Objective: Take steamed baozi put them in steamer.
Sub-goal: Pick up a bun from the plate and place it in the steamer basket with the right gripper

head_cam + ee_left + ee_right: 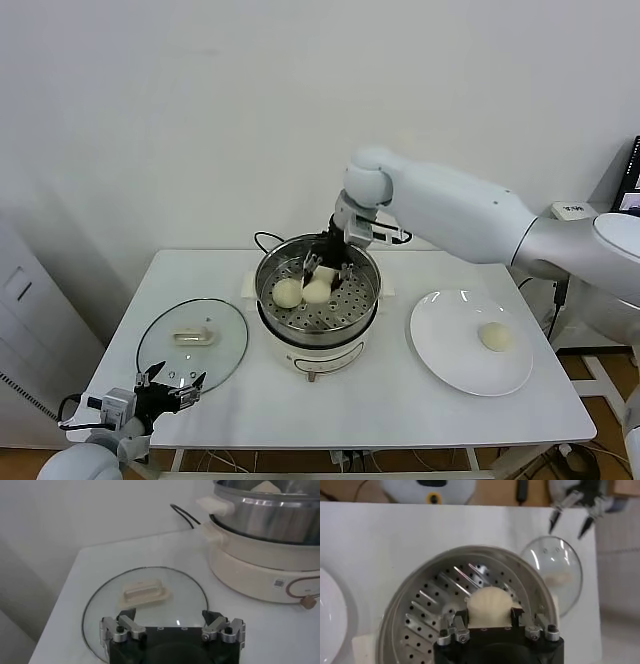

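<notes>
White tabletop carries everything. Nearest to the robot, at the front left edge, the left gripper hangs with its fingers spread wide and nothing between them. Just beyond it the glass lid lies flat on the tabletop; in the left wrist view the lid shows its cream handle, and the gripper is right at its near rim.

On the right side a white plate holds one bun, well apart from the others.

In the middle stands the steamer, a steel basket with a holed bottom on a white base; a black cord runs off behind it. One bun lies free on the basket floor, on the left. Just beside it a second bun is held by the right gripper, which reaches down into the basket from the far side. In the right wrist view the gripper has its fingers closed against both sides of this bun, low over the holed floor of the steamer. Whether the bun already touches the floor, I cannot tell.
</notes>
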